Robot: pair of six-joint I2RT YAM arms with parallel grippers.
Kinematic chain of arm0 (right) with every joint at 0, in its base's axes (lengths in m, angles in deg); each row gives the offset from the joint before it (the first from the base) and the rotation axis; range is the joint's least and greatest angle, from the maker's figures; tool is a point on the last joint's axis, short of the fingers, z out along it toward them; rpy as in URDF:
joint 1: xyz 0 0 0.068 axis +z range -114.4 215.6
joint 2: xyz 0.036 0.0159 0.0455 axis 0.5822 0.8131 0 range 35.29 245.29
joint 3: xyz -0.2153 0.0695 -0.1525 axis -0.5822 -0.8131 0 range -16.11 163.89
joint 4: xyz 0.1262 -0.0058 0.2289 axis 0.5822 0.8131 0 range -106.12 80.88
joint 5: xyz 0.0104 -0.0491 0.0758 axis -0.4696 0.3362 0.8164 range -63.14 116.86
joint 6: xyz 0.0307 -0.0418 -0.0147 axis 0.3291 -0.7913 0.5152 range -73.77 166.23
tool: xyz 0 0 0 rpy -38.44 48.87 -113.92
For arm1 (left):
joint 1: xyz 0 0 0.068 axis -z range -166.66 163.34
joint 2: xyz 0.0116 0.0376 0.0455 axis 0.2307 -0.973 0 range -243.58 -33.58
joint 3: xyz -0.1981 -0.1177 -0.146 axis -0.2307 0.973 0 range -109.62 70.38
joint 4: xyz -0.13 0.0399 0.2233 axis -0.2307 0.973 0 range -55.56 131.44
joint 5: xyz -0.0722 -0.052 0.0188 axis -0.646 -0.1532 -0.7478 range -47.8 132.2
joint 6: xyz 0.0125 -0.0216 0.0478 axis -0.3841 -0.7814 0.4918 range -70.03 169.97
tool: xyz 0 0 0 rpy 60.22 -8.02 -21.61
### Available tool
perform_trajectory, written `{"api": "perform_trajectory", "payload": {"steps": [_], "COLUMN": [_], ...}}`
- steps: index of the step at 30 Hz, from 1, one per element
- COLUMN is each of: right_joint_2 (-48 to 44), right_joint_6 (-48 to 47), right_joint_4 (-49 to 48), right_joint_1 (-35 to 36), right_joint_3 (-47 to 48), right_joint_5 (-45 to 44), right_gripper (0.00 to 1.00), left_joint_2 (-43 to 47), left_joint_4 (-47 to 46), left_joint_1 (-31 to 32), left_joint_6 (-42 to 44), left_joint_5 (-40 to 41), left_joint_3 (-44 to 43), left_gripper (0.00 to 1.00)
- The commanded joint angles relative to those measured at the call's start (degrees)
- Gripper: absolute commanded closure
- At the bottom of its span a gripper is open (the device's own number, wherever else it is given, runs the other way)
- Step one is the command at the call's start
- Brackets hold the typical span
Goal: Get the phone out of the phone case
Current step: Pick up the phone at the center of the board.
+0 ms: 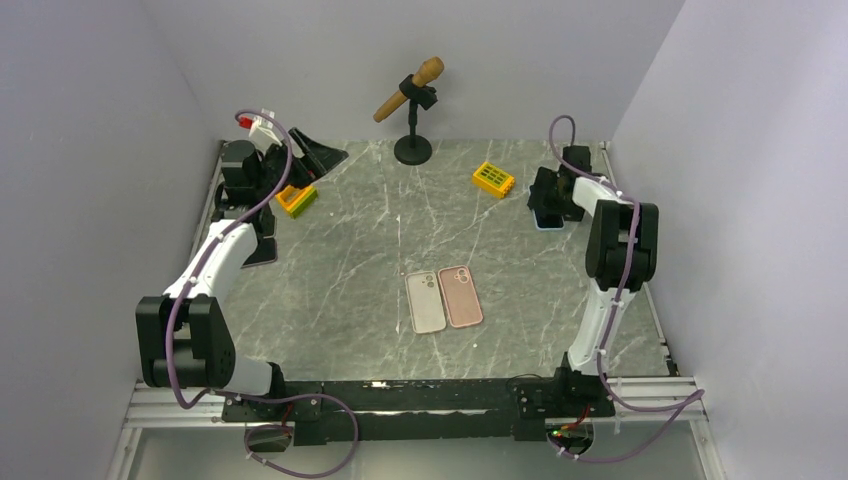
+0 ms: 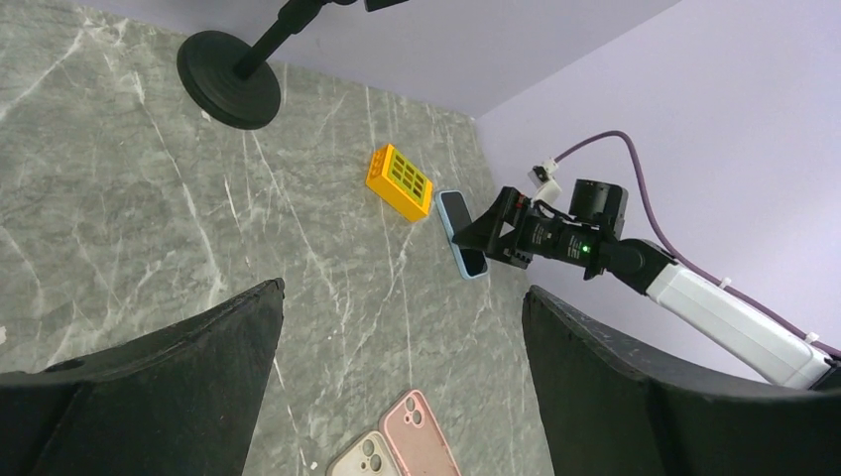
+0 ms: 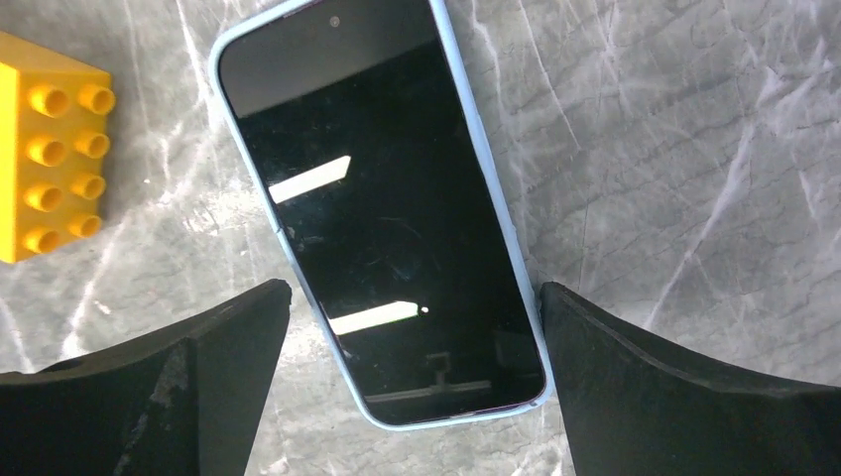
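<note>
At the table's [image 1: 340, 250] far left corner the left gripper [image 1: 308, 163] hangs, jaws spread, empty. Near the right edge, toward the far side, the right gripper's [image 3: 412, 297] spread jaws flank the phone [image 3: 377, 218], lying screen-up in its pale blue case [image 3: 493, 188].

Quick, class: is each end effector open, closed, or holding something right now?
Left end effector: open, holding nothing.
Right end effector: open, straddling the phone, not closed on it.
</note>
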Motion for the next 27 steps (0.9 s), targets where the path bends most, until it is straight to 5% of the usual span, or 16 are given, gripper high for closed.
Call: {"api": "perform_trajectory", "payload": {"steps": [1,9,11,16,27], "right_joint_2": [5.6,17.6,18.6,18.9,-13.0], "right_joint_6": [-4.9,-6.0,-6.8,-7.7,2.8], "right_joint_4": [12.5,26.8,28.0,29.9,1.0], "right_joint_1": [2.1,3.5,3.4,3.6,3.1], "right_joint_3": [4.3,20.6,22.0,23.7,-11.1], "right_joint_5": [-6.2,-7.3,-7.1,-3.2,7.6], "right_gripper": [0.0,0.03,0.12,0.55,0.98], "left_joint_2": [0.2,-1.2,-1.7,-3.1,-6.8], "left_joint_4": [-2.1,-1.6,-1.0,0.2,2.1], "left_joint_1": [-0.4,-1.7,-1.8,-1.7,2.2], "left_joint_6": [-0.7,-1.5,-1.4,-1.6,-1.2], "left_joint_5": [-1.1,-2.2,-2.6,-3.0,-5.0], "left_joint_3": [0.3,-0.3,-0.8,-1.3,-3.4], "left_gripper": [0.07,0.15,0.19,0.19,0.18]}}
